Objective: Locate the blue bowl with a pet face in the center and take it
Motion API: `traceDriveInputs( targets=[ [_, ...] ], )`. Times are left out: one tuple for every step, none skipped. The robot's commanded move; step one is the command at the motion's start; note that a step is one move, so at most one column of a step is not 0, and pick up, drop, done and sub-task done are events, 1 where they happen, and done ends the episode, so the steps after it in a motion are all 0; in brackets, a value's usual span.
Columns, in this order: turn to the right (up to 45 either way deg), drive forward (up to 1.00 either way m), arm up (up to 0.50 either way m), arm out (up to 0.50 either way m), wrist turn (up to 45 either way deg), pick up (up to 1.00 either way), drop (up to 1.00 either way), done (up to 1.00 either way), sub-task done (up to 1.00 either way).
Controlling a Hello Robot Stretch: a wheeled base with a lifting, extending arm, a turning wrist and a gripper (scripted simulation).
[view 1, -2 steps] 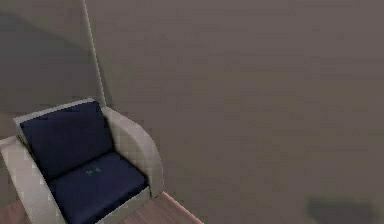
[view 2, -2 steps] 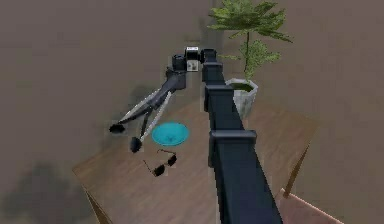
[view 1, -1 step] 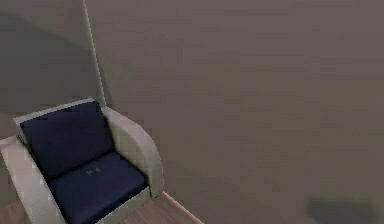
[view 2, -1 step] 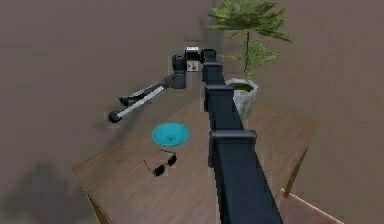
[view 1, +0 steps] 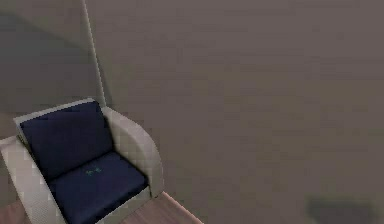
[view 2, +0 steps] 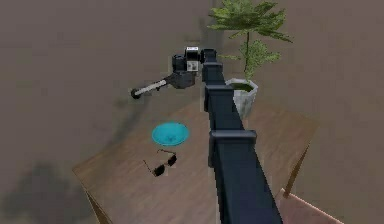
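Blue bowl (view 2: pixel 170 133) sits on wooden worktop (view 2: pixel 115 170), lower in the arm side view than gripper (view 2: pixel 136 95), apart from it; gripper holds nothing, its finger state cannot be told.

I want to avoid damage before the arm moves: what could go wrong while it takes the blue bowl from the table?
The sunglasses lie close to the blue bowl, so the gripper may knock them on its way down. The potted plant stands right beside the arm; a sideways move could brush it. The bowl looks shallow and may slide along the table when touched.
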Motion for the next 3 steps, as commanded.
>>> traceDriveInputs(
  targets=[
    [0.0, 0.00, 0.00, 0.00, 18.0, 0.00, 0.00, 0.00, 0.00],
    [0.0, 0.00, -0.30, 0.00, 0.0, 0.00, 0.00, 0.00, 0.00],
    [0.0, 0.00, 0.00, 0.00, 0.0, 1.00, 0.00, 0.00, 0.00]
  ],
)
